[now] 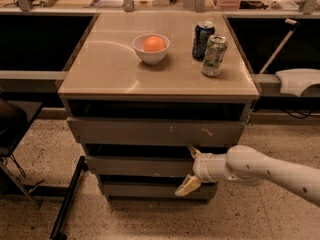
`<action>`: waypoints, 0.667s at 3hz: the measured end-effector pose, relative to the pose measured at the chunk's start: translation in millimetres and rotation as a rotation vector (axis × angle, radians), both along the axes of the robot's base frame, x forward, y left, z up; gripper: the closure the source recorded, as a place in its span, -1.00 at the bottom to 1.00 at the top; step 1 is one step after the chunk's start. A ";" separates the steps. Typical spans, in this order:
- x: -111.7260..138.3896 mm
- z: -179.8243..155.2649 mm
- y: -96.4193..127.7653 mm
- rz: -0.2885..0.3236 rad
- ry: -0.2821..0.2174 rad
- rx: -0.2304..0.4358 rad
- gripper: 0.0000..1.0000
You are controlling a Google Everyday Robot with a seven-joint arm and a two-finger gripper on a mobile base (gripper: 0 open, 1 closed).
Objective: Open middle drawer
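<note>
The middle drawer is a plain grey-brown front, second of three in the cabinet under the tan table. My gripper comes in from the right on a white arm and sits at the right end of that front. It is open. The upper finger is at the drawer's top edge, in the dark gap below the top drawer. The lower finger reaches down over the bottom edge. The front looks nearly flush with the cabinet.
The scratched top drawer is above and the narrow bottom drawer below. On the table top stand a white bowl with an orange and two cans. A black chair leg stands at the left on the speckled floor.
</note>
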State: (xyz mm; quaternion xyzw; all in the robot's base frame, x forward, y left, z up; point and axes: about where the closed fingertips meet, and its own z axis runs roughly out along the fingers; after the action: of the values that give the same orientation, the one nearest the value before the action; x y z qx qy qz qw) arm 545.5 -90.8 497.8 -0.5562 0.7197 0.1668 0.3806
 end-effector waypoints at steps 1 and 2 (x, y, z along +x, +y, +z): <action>12.6 -15.9 -4.1 -0.027 0.040 -0.047 -1.00; 15.2 -26.7 -4.6 -0.023 0.058 -0.026 -1.00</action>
State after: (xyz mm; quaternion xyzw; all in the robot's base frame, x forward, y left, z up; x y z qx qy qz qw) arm 560.7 -95.4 471.0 -0.5477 0.7389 0.1689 0.3543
